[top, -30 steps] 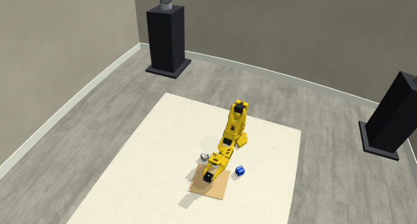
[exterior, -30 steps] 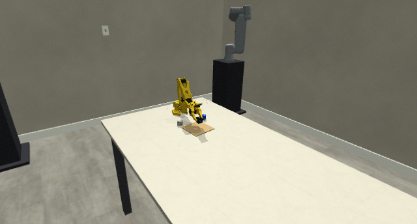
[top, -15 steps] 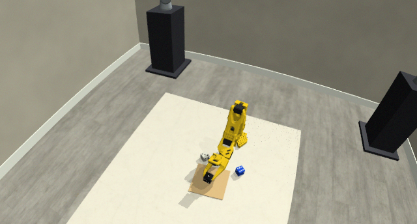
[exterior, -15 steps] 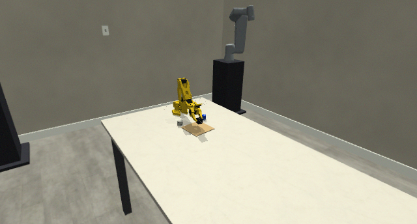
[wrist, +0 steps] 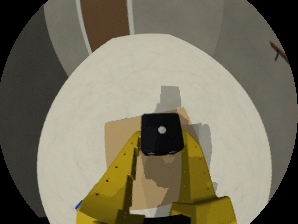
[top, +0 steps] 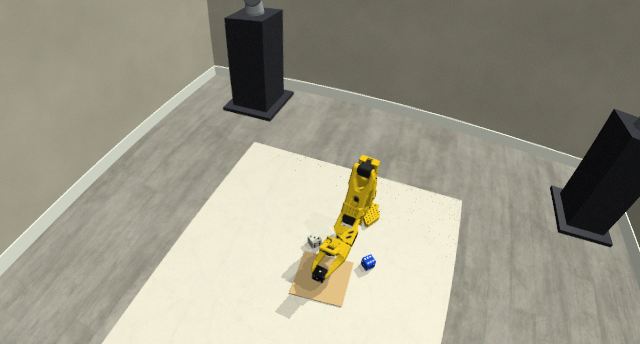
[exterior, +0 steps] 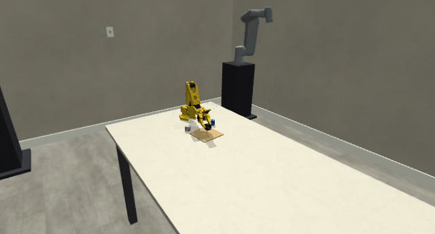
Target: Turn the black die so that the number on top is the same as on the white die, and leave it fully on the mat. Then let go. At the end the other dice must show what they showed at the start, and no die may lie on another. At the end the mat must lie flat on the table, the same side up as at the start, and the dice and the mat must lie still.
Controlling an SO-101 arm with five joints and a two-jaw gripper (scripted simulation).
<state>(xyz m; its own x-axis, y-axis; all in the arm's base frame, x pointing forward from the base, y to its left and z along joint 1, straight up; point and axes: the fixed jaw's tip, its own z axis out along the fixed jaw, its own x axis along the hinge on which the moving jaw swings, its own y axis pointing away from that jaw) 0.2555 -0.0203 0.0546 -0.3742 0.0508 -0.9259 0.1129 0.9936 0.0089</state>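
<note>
The yellow gripper is clamped on the black die, which appears to be held above the tan mat; shadows fall across the mat beneath. The white die lies beside the mat, to the left in the top view, and the blue die lies to its right. Principal risks: a release from too high could let the black die tumble onto a different face; a tilted descent could bring an edge down first, with the same result. Fingers pressed too low might drag or lift the mat, and a wide swing of the arm could knock the white die, which lies near the gripper. Obscured detail: the face toward the wrist camera bears a single pip, but the fingers cover the die's sides. The white die's top number is too small to read with certainty, so the match cannot be confirmed. The height of the black die over the mat is hard to judge. In the wrist view only a sliver of blue shows, at lower left.
</note>
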